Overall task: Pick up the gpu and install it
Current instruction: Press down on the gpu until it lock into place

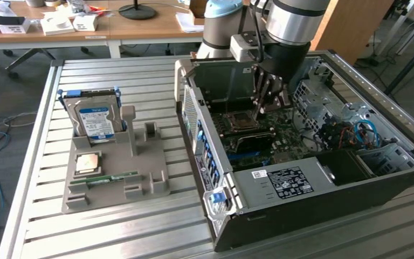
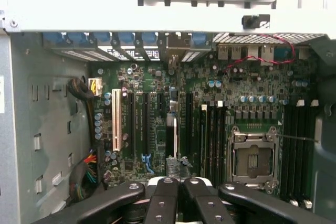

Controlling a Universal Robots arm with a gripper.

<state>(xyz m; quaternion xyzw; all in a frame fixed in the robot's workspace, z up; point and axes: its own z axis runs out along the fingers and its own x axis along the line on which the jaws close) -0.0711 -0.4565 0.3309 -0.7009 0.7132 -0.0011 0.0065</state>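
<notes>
The gpu (image 2: 175,132) stands edge-on among the long expansion slots of the motherboard (image 2: 252,93), seen as a thin pale strip that runs toward the case's rear wall. My gripper (image 2: 178,183) is just above the card's near end, its black fingers (image 2: 164,195) shut together. I cannot tell whether they touch the card. In the exterior view, the gripper (image 1: 266,110) reaches straight down into the open computer case (image 1: 214,162), over the motherboard (image 1: 254,137).
A grey parts tray (image 1: 149,183) to the exterior view's left holds a hard drive (image 1: 95,120), a processor (image 1: 90,162) and a memory stick (image 1: 106,178). The case also holds the empty processor socket (image 2: 253,156), cable bundles (image 2: 84,90) and a power supply (image 1: 282,181).
</notes>
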